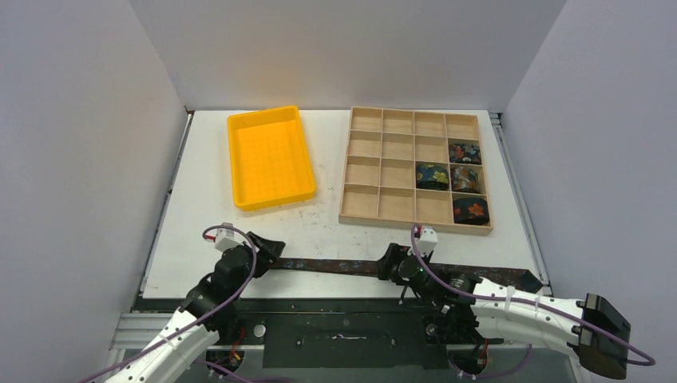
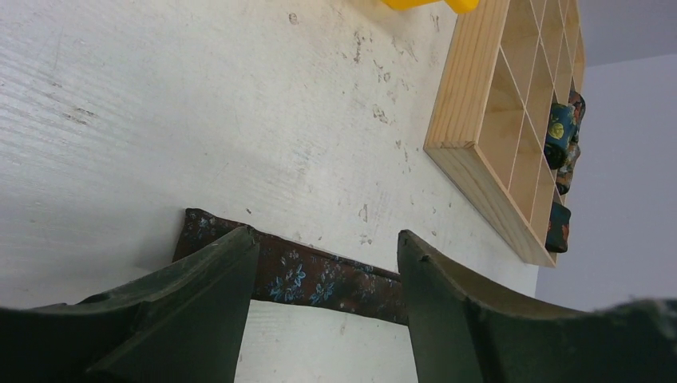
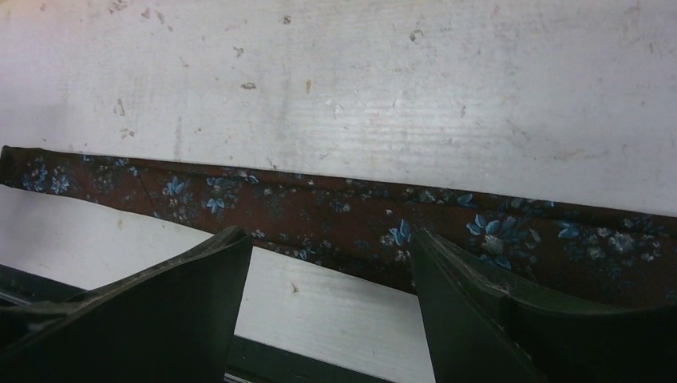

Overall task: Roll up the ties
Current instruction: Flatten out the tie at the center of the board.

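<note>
Where left gripper (image 2: 327, 241) and right gripper (image 3: 330, 238) straddle it, unrolled tie (image 1: 335, 266) partly hidden; both jaws apart, nothing held.

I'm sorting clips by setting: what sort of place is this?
Probably a robot-testing lab cell: plain white partition walls box in a scuffed white table, white robot arms stand at its near edge, and a gridded wooden tray holds rolled floral ties.
</note>
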